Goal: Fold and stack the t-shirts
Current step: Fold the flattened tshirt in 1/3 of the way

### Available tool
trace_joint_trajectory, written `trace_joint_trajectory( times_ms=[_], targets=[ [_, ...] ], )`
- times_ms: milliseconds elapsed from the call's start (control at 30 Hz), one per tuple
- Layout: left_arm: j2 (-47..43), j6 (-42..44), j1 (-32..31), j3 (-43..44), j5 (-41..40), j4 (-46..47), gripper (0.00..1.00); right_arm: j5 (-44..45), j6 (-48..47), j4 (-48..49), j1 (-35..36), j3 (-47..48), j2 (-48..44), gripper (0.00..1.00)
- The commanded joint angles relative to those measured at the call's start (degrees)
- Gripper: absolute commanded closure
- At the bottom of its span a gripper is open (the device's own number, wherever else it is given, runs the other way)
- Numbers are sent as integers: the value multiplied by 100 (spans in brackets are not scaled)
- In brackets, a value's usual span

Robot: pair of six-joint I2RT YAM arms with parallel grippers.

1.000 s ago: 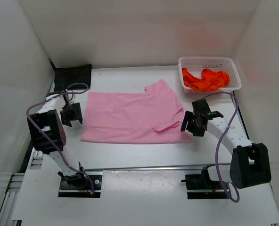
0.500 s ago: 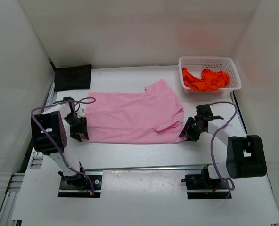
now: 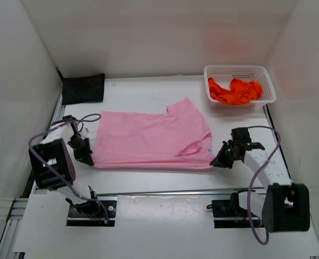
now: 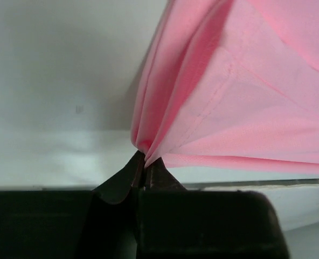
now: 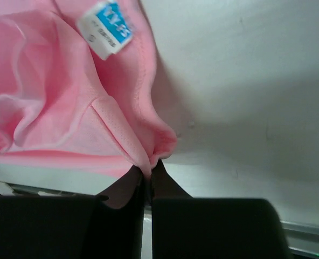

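The light pink t-shirt (image 3: 148, 139) lies spread across the middle of the table. My left gripper (image 3: 88, 159) is shut on its near left corner, and the cloth (image 4: 213, 91) bunches up out of the black fingertips (image 4: 157, 171). My right gripper (image 3: 217, 161) is shut on the near right corner, pinching a fold (image 5: 148, 145) below a blue label (image 5: 106, 27). A black t-shirt (image 3: 83, 88) lies folded at the back left corner. An orange-red t-shirt (image 3: 235, 90) sits crumpled in the basket.
The white mesh basket (image 3: 267, 85) stands at the back right. White walls enclose the table on three sides. A metal rail (image 3: 165, 191) runs along the near edge in front of the arm bases.
Both grippers moved from beside the pink t-shirt to its near corners and shut on them. The near edge has shifted toward the front and the cloth has bunched slightly.
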Motion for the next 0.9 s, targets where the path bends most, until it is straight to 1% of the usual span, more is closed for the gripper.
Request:
trace_joint_trajectory(
  times_ms=[0, 33, 67, 100, 167, 200, 267, 333, 367, 400, 433, 500, 533, 567, 633, 667, 700, 733, 767, 833, 867],
  targets=[
    [-829, 67, 73, -407, -1102, -334, 90, 202, 8, -761, -102, -410, -609, 100],
    [-910, 67, 73, -523, -1199, -422, 89, 113, 69, -814, -102, -534, -723, 100],
    [-980, 67, 73, -628, -1322, -475, 77, 51, 174, -814, -102, -666, -924, 100],
    [-1042, 67, 73, -829, -1323, -563, 69, 51, 175, -814, -102, -902, -1013, 100],
    [-1121, 67, 73, -1033, -1376, -564, 58, -19, 411, -744, -41, -1088, -1216, 98],
    [-1200, 67, 73, -1190, -1437, -564, 50, -20, 482, -744, -40, -1220, -1269, 96],
    [-1253, 67, 73, -1253, -1498, -493, 45, -20, 614, -744, 12, -1274, -1340, 92],
    [-1253, 67, 73, -1306, -1665, -432, 39, 164, 710, -814, 144, -1326, -1392, 85],
    [-1253, 67, 73, -1245, -1840, -362, 39, 235, 798, -875, 144, -1326, -1392, 78],
    [-1323, 67, 73, -1158, -1946, -275, 39, 314, 851, -971, 214, -1326, -1392, 75],
    [-1437, 67, -118, -887, -2069, -274, 39, 410, 922, -1033, 284, -1326, -1453, 72],
    [-1630, 67, -443, -526, -2298, -203, 39, 656, 1106, -1139, 337, -1326, -1524, 68],
    [-1840, 67, -880, -315, -2299, -151, 39, 735, 1185, -1139, 399, -1326, -1594, 68],
    [-1938, 67, -1128, 157, -2194, -151, 39, 806, 1273, -1200, 399, -1274, -1594, 68],
    [-2009, 67, -1690, 695, -1607, -246, 38, 859, 1388, -1201, 521, -1274, -1647, 68],
    [-2009, 67, -2337, 1255, -1378, -387, 38, 920, 1458, -1201, 522, -1274, -1647, 68],
    [-1878, 67, -2700, 1521, -1159, -466, 38, 973, 1458, -1201, 583, -1274, -1647, 68],
    [-1721, 67, -3069, 1785, -756, -545, 38, 974, 1511, -1201, 653, -1274, -1578, 68],
    [-1345, 67, -3804, 2214, -587, -616, 38, 1035, 1511, -1201, 654, -1274, -1525, 68],
    [-886, 67, -4494, 2577, -253, -617, 37, 1105, 1564, -1139, 768, -1274, -1472, 68],
    [-388, 67, -5097, 2892, -147, -564, 37, 1105, 1564, -1139, 768, -1274, -1471, 68]
  ],
)
